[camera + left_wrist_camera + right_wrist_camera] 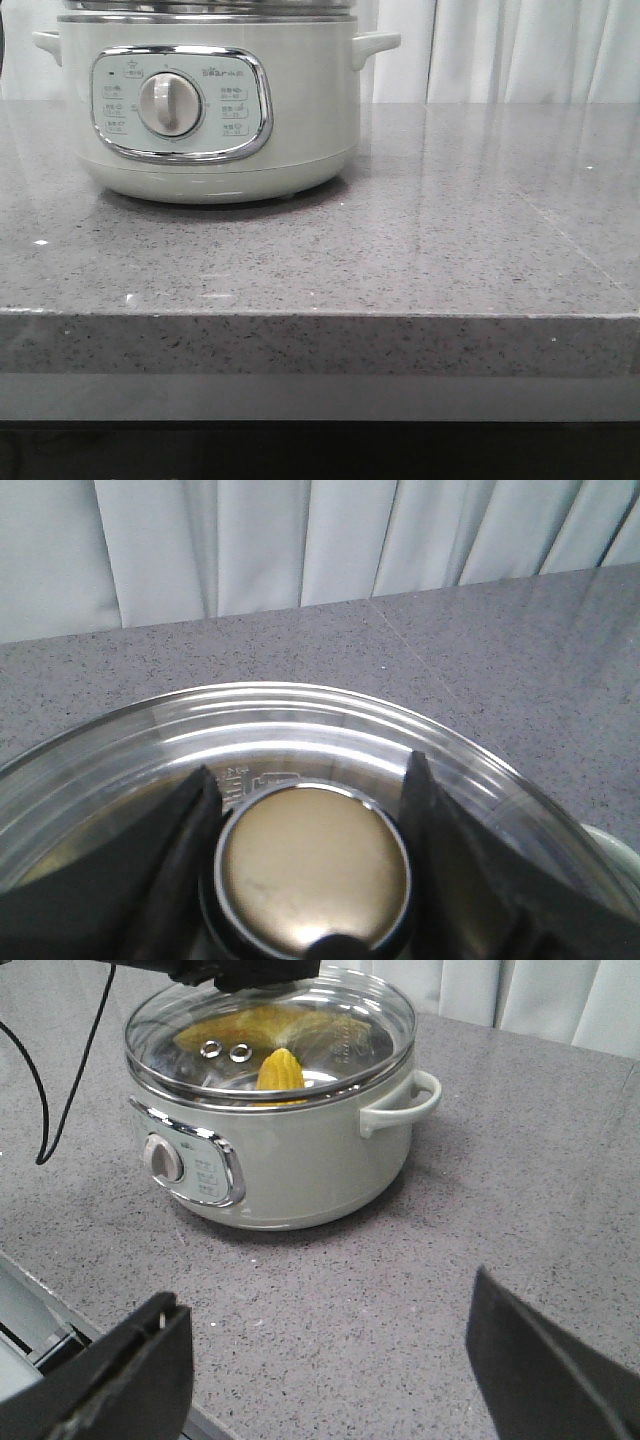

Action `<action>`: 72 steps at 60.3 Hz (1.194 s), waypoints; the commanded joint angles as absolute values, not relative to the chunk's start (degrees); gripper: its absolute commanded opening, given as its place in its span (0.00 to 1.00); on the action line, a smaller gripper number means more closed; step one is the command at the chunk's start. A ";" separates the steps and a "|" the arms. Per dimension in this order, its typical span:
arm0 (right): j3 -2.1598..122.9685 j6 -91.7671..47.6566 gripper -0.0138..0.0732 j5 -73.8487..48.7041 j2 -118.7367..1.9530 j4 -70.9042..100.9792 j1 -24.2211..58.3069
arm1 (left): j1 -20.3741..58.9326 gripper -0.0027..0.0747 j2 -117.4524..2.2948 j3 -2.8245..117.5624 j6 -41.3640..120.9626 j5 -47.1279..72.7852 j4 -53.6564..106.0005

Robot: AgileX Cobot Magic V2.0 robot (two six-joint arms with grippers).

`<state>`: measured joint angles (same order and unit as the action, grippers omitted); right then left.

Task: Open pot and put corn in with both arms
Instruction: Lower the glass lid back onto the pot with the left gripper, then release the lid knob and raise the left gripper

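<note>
Corn cob (279,1068) inside the lidded electric cooker (210,110); left gripper (312,810) straddles the lid knob (313,868), contact uncertain; right gripper (325,1360) spread wide, empty.

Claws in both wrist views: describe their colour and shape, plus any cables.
Left claw: two matte black, wedge-shaped fingers. Right claw: the same black, broad angular fingers, no markings visible. A thin black cable hangs from the left arm.
</note>
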<state>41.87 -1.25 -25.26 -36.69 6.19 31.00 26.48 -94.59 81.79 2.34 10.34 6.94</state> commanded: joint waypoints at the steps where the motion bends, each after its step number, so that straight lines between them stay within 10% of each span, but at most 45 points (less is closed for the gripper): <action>1: 43.47 -1.56 0.83 -20.67 -36.52 6.42 30.76 | 26.82 0.33 -91.38 84.56 1.91 3.97 7.05; 34: 43.47 -1.56 0.83 -20.67 -36.52 6.42 30.76 | 26.82 0.34 -91.38 84.56 1.91 7.69 7.05; 49: 43.47 -1.56 0.83 -20.67 -36.52 6.42 30.76 | 26.82 0.69 -91.38 84.56 1.91 7.45 7.05; 72: 43.47 -1.56 0.83 -20.67 -36.52 6.42 30.76 | 26.82 0.70 -79.65 84.56 1.91 19.92 4.06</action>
<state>41.87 -1.25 -25.26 -36.69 6.19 31.00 26.48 -85.53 82.36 2.18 18.62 5.33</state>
